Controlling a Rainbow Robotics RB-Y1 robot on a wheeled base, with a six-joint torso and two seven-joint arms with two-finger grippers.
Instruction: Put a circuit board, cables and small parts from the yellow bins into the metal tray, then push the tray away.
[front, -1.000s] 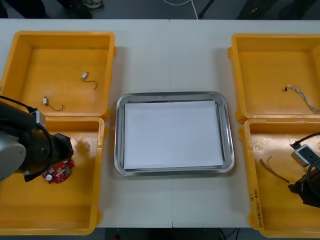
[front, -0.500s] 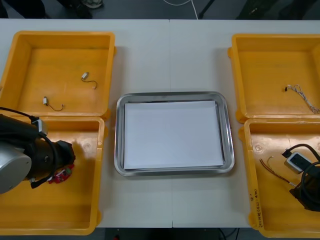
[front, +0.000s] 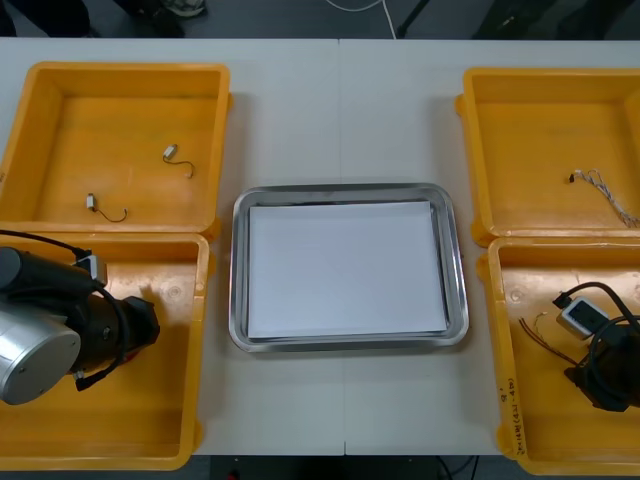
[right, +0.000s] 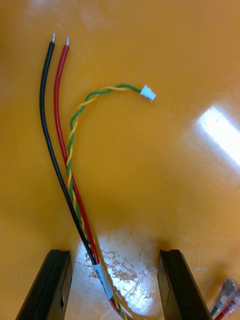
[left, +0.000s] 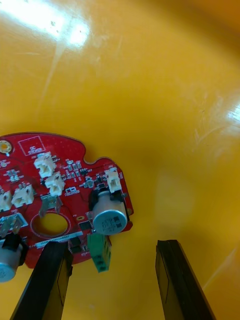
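My left gripper (left: 115, 285) is open, low over the floor of the near left yellow bin (front: 150, 420). A round red circuit board (left: 55, 195) lies just ahead of one finger (left: 47, 285), and its green connector (left: 99, 252) reaches into the gap. From the front, the left arm (front: 60, 335) covers the board. My right gripper (right: 115, 287) is open in the near right bin (front: 530, 430). A bundle of black, red and twisted green-yellow cables (right: 70, 165) runs out between its fingers. The cables' ends (front: 545, 335) show beside the right arm (front: 600, 370).
The metal tray (front: 238, 270), white inside, lies between the bins at the table's middle. The far left bin (front: 60, 130) holds two small metal parts (front: 170, 152) with thin leads. A twisted cable (front: 605, 190) lies in the far right bin (front: 520, 140).
The left arm has drawn toward the table's near edge and now covers the board in the front view. The right arm has shifted a little toward the tray over the cables.
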